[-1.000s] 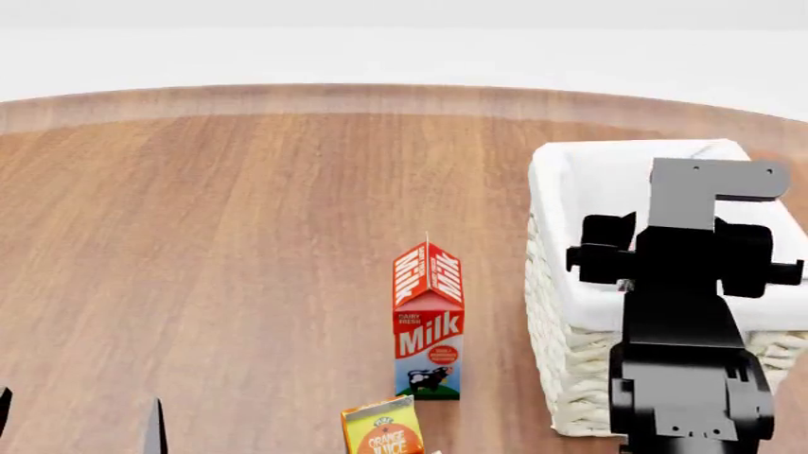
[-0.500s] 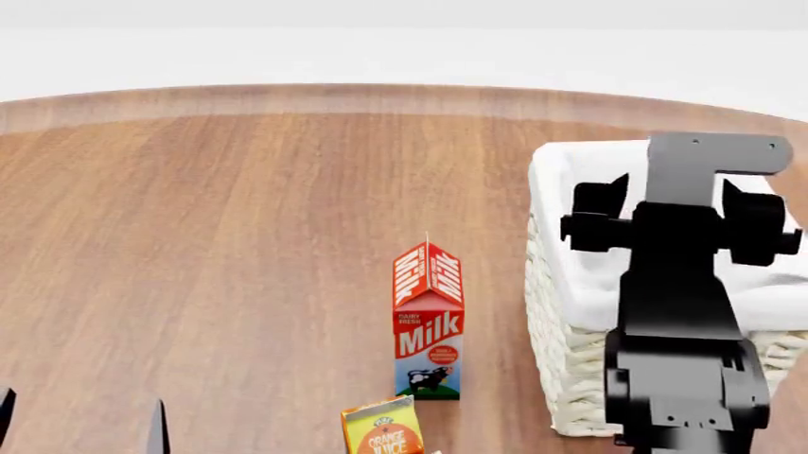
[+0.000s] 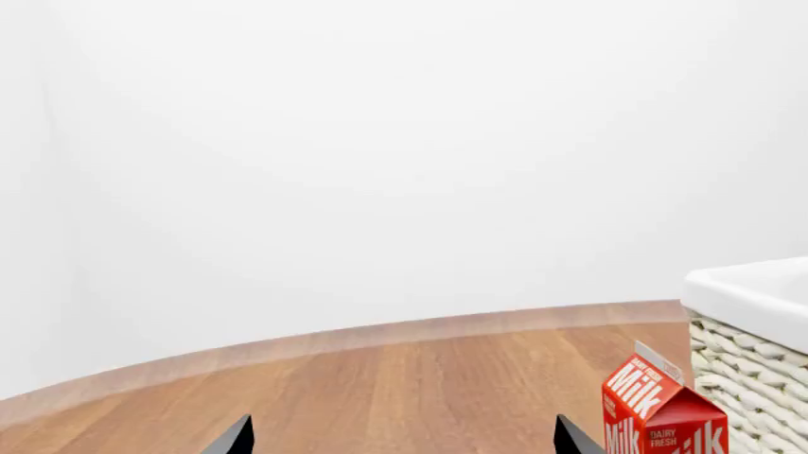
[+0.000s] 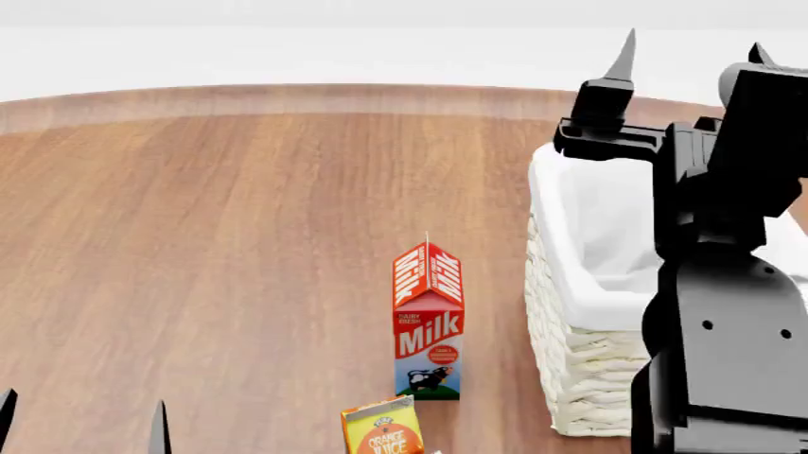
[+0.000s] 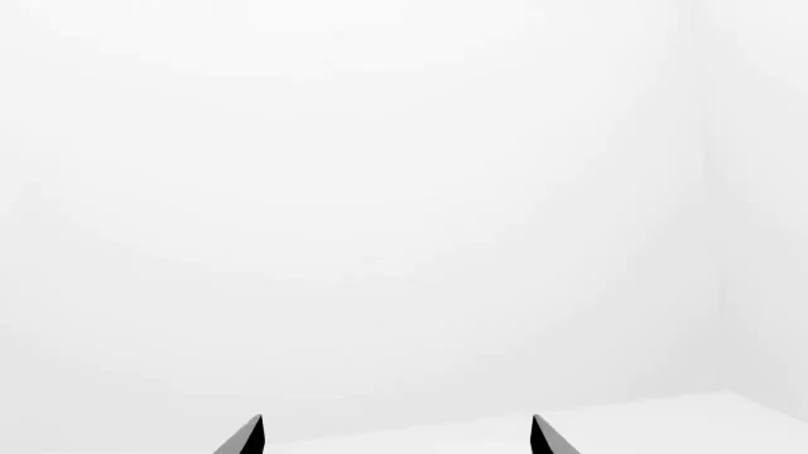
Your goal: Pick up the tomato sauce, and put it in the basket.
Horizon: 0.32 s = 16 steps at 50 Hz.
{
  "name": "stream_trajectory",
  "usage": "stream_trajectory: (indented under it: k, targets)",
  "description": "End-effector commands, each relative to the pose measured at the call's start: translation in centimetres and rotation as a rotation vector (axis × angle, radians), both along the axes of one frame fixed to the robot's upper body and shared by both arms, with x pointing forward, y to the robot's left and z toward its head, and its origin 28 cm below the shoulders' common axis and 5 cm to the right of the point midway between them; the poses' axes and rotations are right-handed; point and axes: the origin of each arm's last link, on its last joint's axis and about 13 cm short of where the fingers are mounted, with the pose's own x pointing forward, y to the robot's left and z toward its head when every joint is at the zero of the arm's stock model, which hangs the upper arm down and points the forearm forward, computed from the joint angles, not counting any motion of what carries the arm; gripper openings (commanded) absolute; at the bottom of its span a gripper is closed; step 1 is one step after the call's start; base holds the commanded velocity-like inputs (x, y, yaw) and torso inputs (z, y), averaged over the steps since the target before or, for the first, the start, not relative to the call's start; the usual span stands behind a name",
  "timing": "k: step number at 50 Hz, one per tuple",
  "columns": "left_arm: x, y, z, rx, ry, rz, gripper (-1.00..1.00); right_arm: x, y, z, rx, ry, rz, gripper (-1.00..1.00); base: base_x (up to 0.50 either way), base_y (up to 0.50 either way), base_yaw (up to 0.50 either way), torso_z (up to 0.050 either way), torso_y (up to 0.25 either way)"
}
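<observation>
Head view: right gripper [image 4: 688, 59] is raised above the far end of the basket [image 4: 569, 274], fingers pointing up and away, spread apart with nothing between them. Right arm covers much of the basket's right side. Basket stands on the wooden counter [image 4: 227, 236] at the right, white cloth lining folded over its rim. Tomato sauce cannot be seen in any view; the part of the basket interior that shows is bare white cloth, the rest is hidden behind the arm.

Milk carton [image 4: 429, 322] stands upright on the counter, left of the basket and apart from it. Orange juice carton [image 4: 382, 427] sits nearer the robot, just beside the milk carton, cut off by the frame edge.

Left gripper [image 4: 82, 421] shows only as two dark fingertips at the lower left edge, spread, holding nothing.

Left wrist view: two fingertips [image 3: 235, 440] set wide apart, counter beyond, milk carton [image 3: 663, 411] and basket wall [image 3: 758, 369] to one side.

Right wrist view: two separated fingertips [image 5: 246, 437] against a blank white background.
</observation>
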Motion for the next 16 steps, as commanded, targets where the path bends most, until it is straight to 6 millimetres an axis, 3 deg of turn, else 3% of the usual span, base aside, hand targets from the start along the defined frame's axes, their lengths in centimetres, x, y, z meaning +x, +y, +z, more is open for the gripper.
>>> stream_trajectory:
  k: [1,16]
  targets:
    - [-0.1,0.0,0.1,-0.001,-0.003,0.002,1.0,-6.8,0.4,1.5,-0.006,-0.175,0.064,1.0,0.0,0.0,0.0,0.0,0.0]
    - [-0.1,0.0,0.1,0.001,-0.003,-0.001,1.0,-13.1,0.8,0.7,0.018,-0.261,0.097,1.0,0.0,0.0,0.0,0.0,0.0]
